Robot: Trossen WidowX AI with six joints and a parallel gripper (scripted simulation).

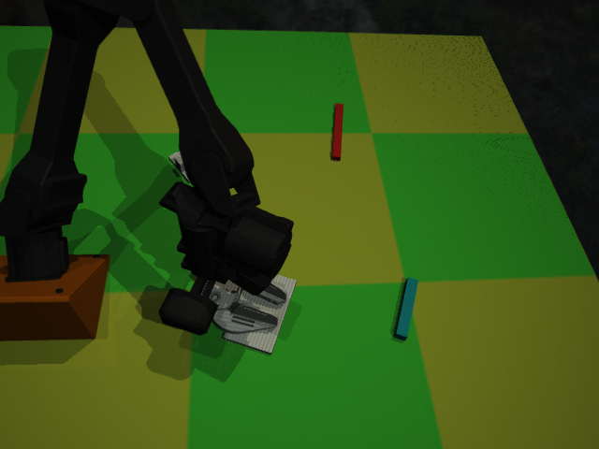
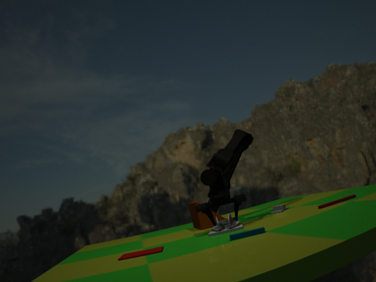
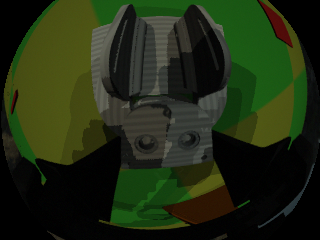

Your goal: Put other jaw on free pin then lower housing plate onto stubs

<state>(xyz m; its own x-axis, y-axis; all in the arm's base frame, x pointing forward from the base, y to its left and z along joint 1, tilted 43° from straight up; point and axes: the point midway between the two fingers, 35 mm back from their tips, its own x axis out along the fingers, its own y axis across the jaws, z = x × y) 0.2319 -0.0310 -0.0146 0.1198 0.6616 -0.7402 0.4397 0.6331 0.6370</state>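
Note:
The grey base plate lies flat. Two grey jaws with dark inner faces stand on it side by side, the left jaw and the right jaw in the wrist view, nearly symmetric. A grey housing plate with two round holes lies over their hub ends, a pin stub showing in each hole. My gripper is shut on the housing plate's two sides, fingers wide apart. The gear teeth are hidden, and I cannot tell whether the plate is fully seated.
A teal bar lies near the base plate. A red bar lies farther off, and another red bar is at the front left in the exterior view. A small grey block stands behind the arm. The orange robot base is beside.

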